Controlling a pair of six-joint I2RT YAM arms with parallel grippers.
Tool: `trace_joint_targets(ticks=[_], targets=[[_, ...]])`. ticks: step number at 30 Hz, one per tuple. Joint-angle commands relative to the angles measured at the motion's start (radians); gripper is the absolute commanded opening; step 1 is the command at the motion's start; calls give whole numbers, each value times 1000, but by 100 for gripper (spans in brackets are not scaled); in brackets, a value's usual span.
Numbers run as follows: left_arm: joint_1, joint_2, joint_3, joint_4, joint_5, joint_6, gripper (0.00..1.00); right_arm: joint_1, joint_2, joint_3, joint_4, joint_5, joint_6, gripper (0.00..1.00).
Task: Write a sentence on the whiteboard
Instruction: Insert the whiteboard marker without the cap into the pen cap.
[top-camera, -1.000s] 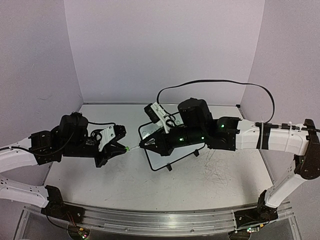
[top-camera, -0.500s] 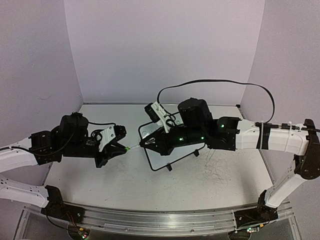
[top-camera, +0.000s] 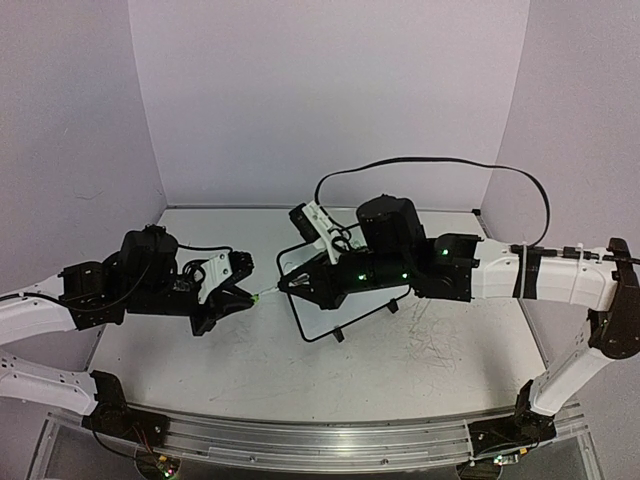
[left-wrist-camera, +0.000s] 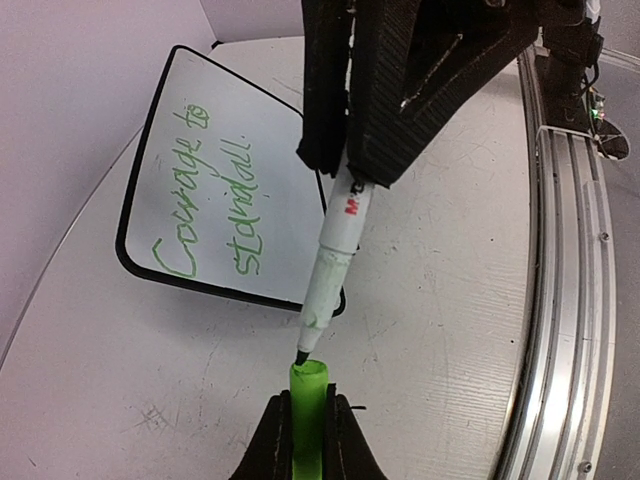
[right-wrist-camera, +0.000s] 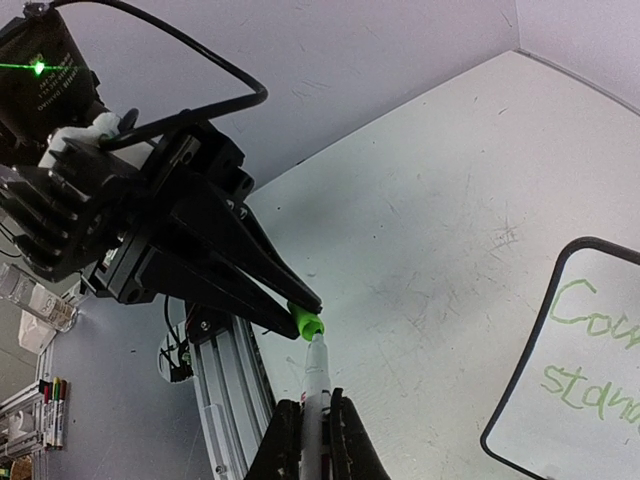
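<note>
1. Two pincers, both clenched: our left gripper (left-wrist-camera: 308, 432) pinches the green cap (left-wrist-camera: 308, 392), and our right gripper (right-wrist-camera: 311, 425) grasps the marker (left-wrist-camera: 336, 255) by its barrel.
2. We see the whiteboard (left-wrist-camera: 285, 240) sitting on the table (left-wrist-camera: 430, 300) just beyond the meeting point. The sentence (left-wrist-camera: 186, 205) runs across it in two green lines, so the writing looks done and capping is the job.
3. The nib is right at the cap's mouth, slightly off-centre by our reading.
4. If we push now, the nib could ride the rim, smear ink, or lever the cap out of our narrow pinch.
5. A dropped cap or marker could land on the board and smudge the words.
</note>
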Motion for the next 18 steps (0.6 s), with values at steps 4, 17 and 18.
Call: trace_joint_targets(ticks=[4,17,18], targets=[[-9,5,-4,35,8,2,0,8,-32,-7,74,-5,-1,0],[-11,2,-5,35,6,0,0,8,-64,-58,68,15,15,0],[-11,2,-5,35,6,1,0,8,-68,-62,68,14,15,0]])
